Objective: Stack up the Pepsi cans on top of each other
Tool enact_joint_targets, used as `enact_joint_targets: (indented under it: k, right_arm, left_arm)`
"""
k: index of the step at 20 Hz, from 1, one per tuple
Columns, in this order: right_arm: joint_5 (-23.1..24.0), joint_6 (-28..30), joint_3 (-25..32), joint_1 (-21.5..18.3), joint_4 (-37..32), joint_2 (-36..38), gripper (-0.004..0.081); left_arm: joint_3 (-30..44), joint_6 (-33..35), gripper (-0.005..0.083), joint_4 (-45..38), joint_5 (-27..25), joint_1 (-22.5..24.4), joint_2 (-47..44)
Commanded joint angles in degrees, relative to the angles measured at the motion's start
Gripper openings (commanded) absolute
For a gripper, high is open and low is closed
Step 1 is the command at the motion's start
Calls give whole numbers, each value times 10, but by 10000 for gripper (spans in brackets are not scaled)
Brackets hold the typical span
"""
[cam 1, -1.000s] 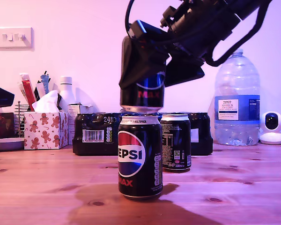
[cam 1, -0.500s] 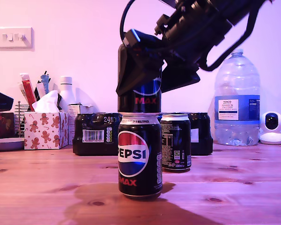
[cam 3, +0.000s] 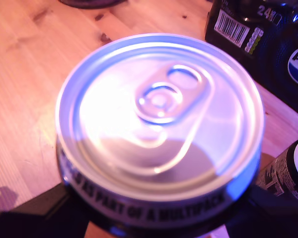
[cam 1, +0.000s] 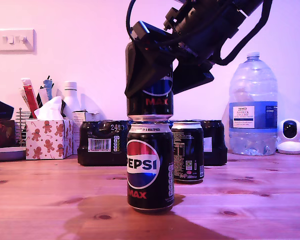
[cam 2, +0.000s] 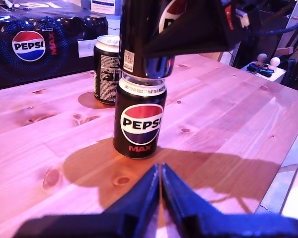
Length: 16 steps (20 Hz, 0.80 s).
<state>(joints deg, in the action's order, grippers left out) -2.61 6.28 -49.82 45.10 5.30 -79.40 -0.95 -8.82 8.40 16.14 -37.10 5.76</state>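
Nearest, my first gripper (cam 2: 160,184) sits low over the wooden table (cam 1: 250,200), jaws closed together on nothing. Three Pepsi cans counted. The bottom can (cam 1: 150,167) stands upright at centre of the exterior view; the top can (cam 1: 150,100) rests on its rim, gripped round the sides by my second gripper (cam 1: 150,75). That arm (cam 1: 210,25) slopes down from the exterior view's upper right. The third can (cam 1: 187,151) stands alone just behind, to the exterior view's right. Farther back: one shrink-wrapped multipack (cam 1: 102,142), one water bottle (cam 1: 253,107), one tissue box (cam 1: 48,137).
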Motion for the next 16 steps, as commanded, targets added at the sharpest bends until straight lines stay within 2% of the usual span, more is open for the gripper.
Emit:
enact_joint_targets:
  k: [1, 8, 11, 16]
  right_arm:
    - [-2, 2, -24, 2, -13, 0, 405]
    - [4, -3, -24, 2, -17, -23, 405]
    - [32, -3, -24, 3, -20, -33, 406]
    - [32, -2, -24, 3, -29, -37, 406]
  left_arm:
    - [8, -2, -19, -2, -1, -2, 2]
    - [8, -2, -19, -2, 0, -2, 2]
    - [8, -2, -19, 5, 1, -2, 2]
    - [8, -2, -19, 11, 1, -2, 2]
